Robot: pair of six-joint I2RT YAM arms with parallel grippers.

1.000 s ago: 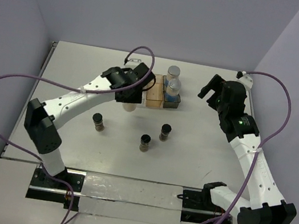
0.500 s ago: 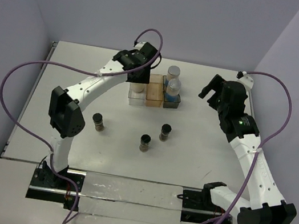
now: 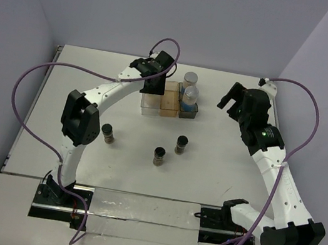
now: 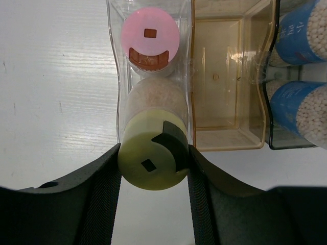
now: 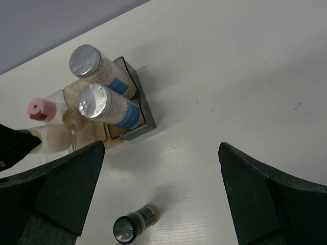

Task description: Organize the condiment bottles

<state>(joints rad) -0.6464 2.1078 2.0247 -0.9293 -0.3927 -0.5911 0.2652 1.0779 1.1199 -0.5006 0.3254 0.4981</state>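
My left gripper (image 4: 153, 171) is shut on the cream-capped bottle (image 4: 152, 161), whose body stands in the near end of the clear compartment (image 4: 114, 92). The pink-capped bottle (image 4: 149, 38) stands just behind it in the same compartment. In the top view the left gripper (image 3: 152, 81) hangs over the tray's left end. Two blue-labelled bottles (image 3: 190, 79) (image 3: 191, 95) stand in the grey compartment. Three dark black-capped jars (image 3: 107, 132) (image 3: 159, 155) (image 3: 181, 144) stand on the table. My right gripper (image 3: 232, 101) is open and empty, to the right of the tray; its view shows one dark jar (image 5: 134, 223).
The amber middle compartment (image 4: 230, 87) holds nothing. The three compartments stand side by side at the back middle of the white table (image 3: 94, 85). Purple cables loop off both arms. Walls close in the left, back and right sides.
My left arm carried the cream-capped bottle from in front of the tray back over the clear compartment and set it down into its near end. The right arm has not moved.
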